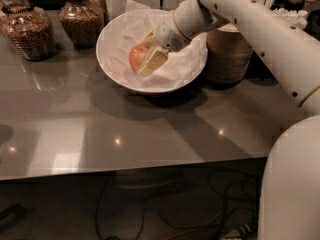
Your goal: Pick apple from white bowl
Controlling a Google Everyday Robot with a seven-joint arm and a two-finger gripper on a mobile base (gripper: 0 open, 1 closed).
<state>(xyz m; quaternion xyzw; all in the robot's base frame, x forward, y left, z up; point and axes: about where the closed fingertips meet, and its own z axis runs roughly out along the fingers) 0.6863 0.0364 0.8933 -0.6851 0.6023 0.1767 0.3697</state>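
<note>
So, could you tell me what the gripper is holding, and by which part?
The gripper is holding the apple by its sides, between its closed fingers.
</note>
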